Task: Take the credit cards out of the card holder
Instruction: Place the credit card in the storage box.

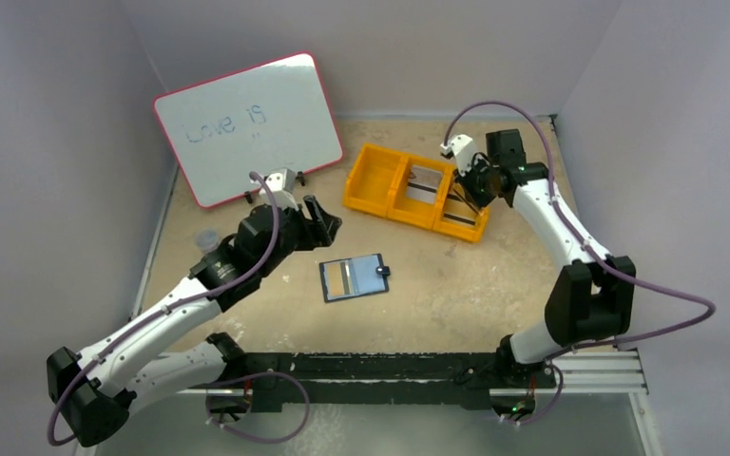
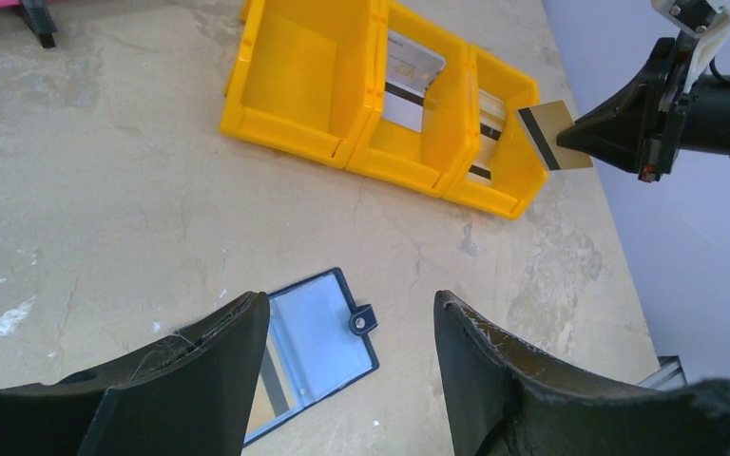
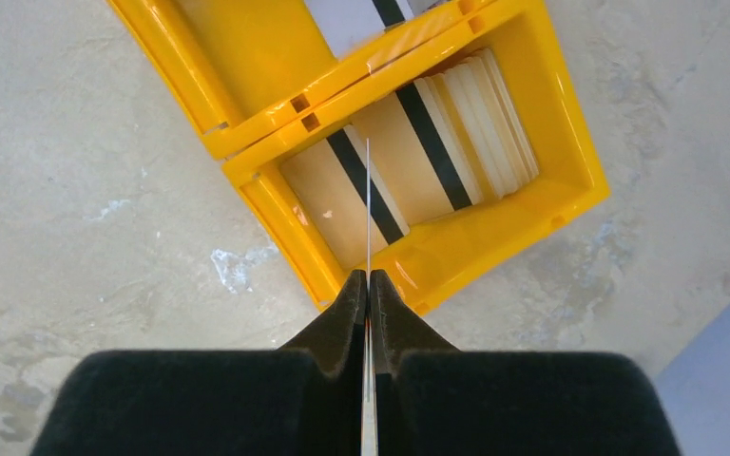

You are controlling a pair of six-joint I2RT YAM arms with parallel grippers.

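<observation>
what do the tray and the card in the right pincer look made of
The tray is probably moulded plastic, glossy yellow-orange; light glints on its smooth rims. The held card is likely thin stiff plastic, pale gold with a dark stripe; edge-on it shows as a straight hairline.

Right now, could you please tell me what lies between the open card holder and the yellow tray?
Nothing: only bare tabletop separates the card holder from the yellow tray, clearest in the top external view.

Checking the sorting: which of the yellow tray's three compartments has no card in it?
The end compartment nearest the whiteboard; the other two each show striped cards.
</observation>
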